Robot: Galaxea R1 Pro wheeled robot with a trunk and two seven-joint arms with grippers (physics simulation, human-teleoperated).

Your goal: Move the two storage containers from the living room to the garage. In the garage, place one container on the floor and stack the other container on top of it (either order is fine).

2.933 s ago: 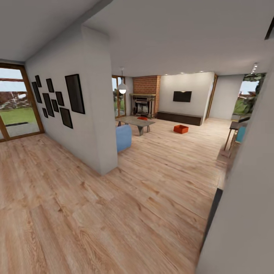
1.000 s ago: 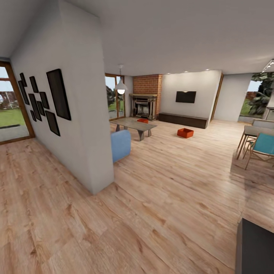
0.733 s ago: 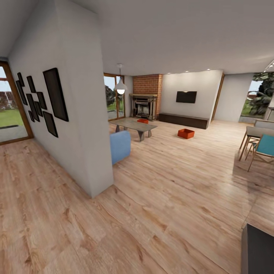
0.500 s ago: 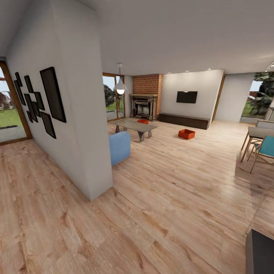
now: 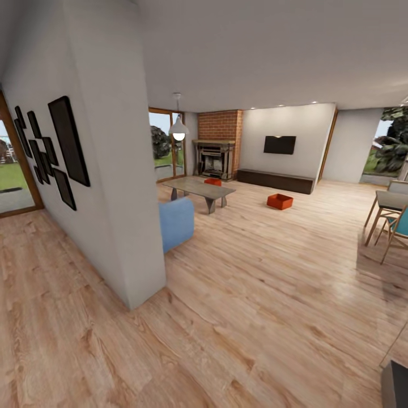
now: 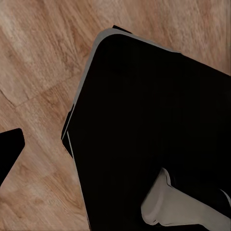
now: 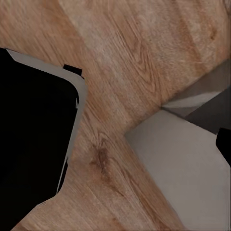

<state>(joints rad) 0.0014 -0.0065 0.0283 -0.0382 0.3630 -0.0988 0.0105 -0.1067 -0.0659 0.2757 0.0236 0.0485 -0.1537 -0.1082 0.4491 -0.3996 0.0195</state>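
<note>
Two orange-red storage containers stand far across the living room in the head view. One container (image 5: 280,201) sits on the light wood plank floor in front of the low dark TV bench (image 5: 275,181). The other container (image 5: 213,182) shows just behind the grey coffee table (image 5: 198,188), near the brick fireplace (image 5: 215,156). Both wrist views look down at the plank floor and my black base (image 6: 154,130). A black piece (image 6: 9,154) at the edge of the left wrist view and another (image 7: 225,144) in the right wrist view do not show how the grippers stand.
A white partition wall (image 5: 113,170) with black picture frames juts out close on the left, a blue sofa end (image 5: 175,224) behind it. Chairs and a table (image 5: 391,218) stand at the right. A dark cabinet corner (image 5: 396,385) sits at the lower right. Wide plank floor lies ahead.
The whole view has shifted: the camera has moved forward and slightly right. The partition wall looms larger and the dark cabinet has slid toward the lower right corner. The containers have not moved.
</note>
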